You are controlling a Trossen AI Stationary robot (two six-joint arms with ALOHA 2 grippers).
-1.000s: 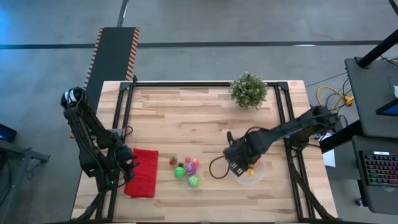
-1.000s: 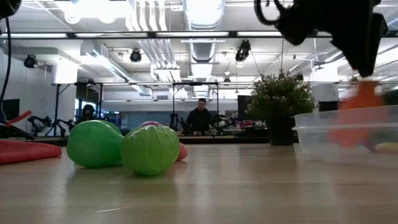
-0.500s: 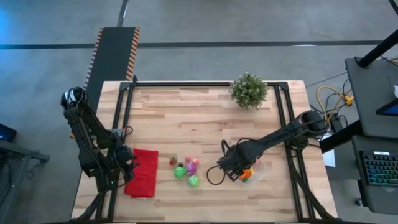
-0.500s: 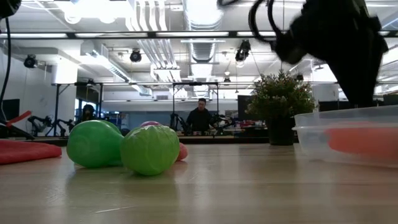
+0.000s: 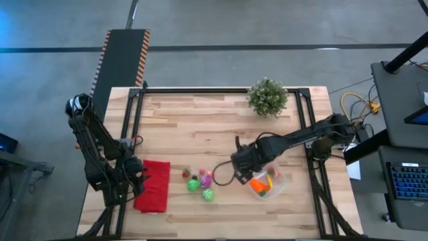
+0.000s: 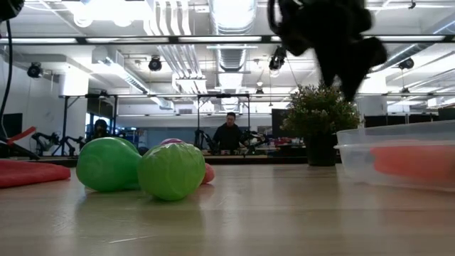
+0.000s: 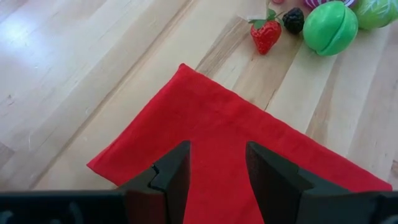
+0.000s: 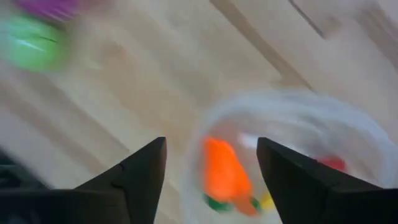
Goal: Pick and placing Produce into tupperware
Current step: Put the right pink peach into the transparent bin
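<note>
1. Wooden table [image 5: 200,134] fills the workspace; lab room behind, a person far back.
2. Nearest the front edge: red cloth [image 5: 152,185] with the left gripper [image 7: 214,165] parked over it, fingers apart, holding nothing, waiting.
3. Loose produce [image 5: 200,182] clustered beside the cloth: green pieces, strawberry, pink-purple one, not yet moved.
4. Tupperware [image 5: 277,184] to their right; orange carrot [image 8: 225,171] lies inside, plus what's probably yellow and red bits, blurry.
5. Right gripper [image 5: 242,175] sits between cluster and tupperware, fingers spread, empty; looks headed for another piece.
6. Potted plant [image 5: 268,96] at the far edge, out of the way.
</note>
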